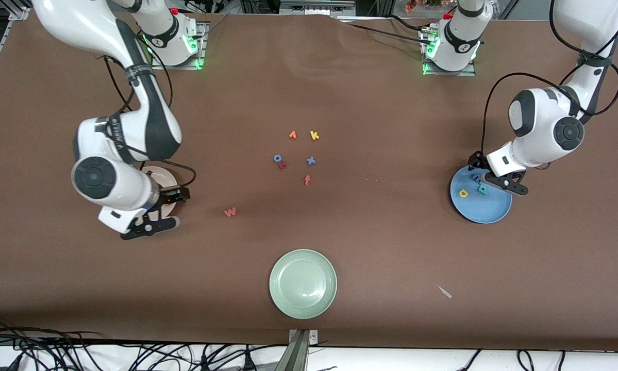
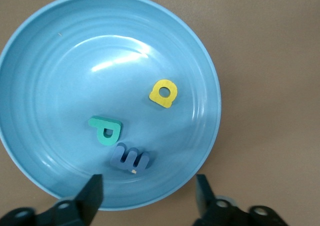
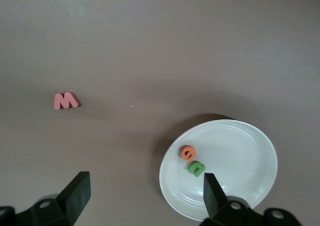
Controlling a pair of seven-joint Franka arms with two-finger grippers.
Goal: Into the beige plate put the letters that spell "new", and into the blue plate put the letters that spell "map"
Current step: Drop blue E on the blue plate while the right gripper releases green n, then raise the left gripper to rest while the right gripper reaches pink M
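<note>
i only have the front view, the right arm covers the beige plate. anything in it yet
Observer: Yes, the right wrist view shows the orange e and the green n in the beige plate.
Operator: and the blue plate, is the m in
Observer: The left wrist view shows the blue m there, lying flat beside the teal p; the yellow a lies apart.
Operator: left gripper holding anything
Observer: No, the left gripper is open over the blue plate.
</note>
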